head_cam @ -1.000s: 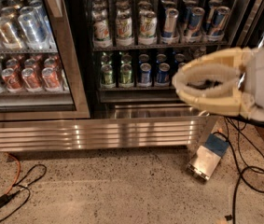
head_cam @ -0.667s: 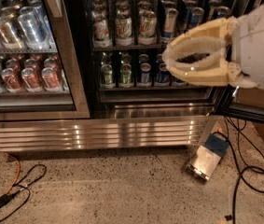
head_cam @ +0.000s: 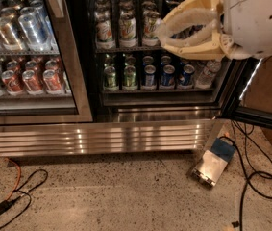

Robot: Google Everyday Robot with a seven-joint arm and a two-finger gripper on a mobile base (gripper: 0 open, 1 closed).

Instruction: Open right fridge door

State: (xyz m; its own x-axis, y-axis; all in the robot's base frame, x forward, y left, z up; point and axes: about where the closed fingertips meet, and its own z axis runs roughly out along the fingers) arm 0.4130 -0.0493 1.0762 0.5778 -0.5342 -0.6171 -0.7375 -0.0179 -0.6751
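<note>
The right fridge door (head_cam: 256, 117) stands swung out to the right; only its dark lower frame and steel-edged side show at the right edge. The open compartment shows shelves of green, blue and silver cans (head_cam: 147, 76). My gripper (head_cam: 161, 32) is at the upper right, in front of the open compartment's upper shelf. Its cream curved fingers (head_cam: 188, 19) point left with the tips together, holding nothing. It is left of the door frame and not touching it.
The left glass door (head_cam: 73, 81) is closed over red and silver cans. A steel grille (head_cam: 102, 138) runs along the base. On the speckled floor lie a small silver box (head_cam: 211, 166), black cables (head_cam: 263, 182) and an orange cable (head_cam: 15, 184).
My gripper has moved up and a little to the left, from the lower shelf's height to the upper shelf's. The fridge and the doors have not moved.
</note>
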